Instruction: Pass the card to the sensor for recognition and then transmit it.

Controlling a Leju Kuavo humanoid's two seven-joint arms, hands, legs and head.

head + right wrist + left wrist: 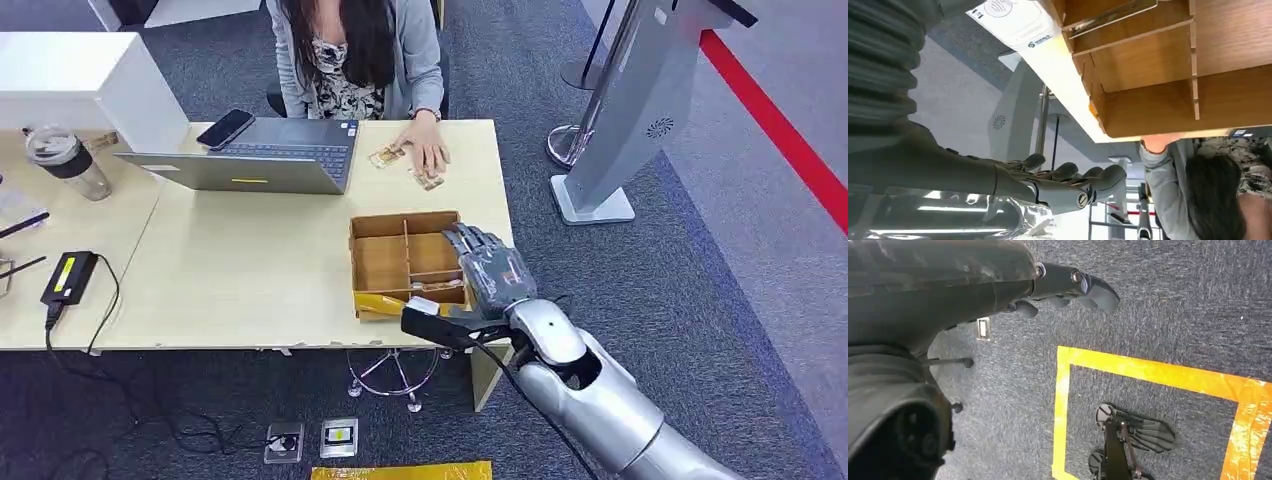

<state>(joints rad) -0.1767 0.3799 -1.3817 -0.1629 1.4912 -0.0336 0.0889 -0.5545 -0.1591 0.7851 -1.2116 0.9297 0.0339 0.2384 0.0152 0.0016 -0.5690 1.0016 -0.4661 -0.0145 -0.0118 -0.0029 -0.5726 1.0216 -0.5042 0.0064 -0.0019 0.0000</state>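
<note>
Cards appear as pale slips in the near-right compartment of the brown divided tray, though they are too small to identify with certainty; a yellow item lies along the tray's front wall. The right hand hovers at the tray's right edge, fingers extended and slightly apart, holding nothing. The left hand hangs over the carpet, fingers open and extended, with no object in it.

Judged step: reaching into the tray to pick up a card. Recommended procedure:
- Lower the fingertips into the near-right compartment, keeping clear of the thin dividers, which could snag.
- Press the card against a compartment wall to lift one edge, then pinch it between thumb and finger.
- Withdraw straight up so the light tray is not dragged along the table.

The white pad with the contactless symbol beside the tray is probably the sensor. A person sits opposite, one hand on cards near a laptop.
</note>
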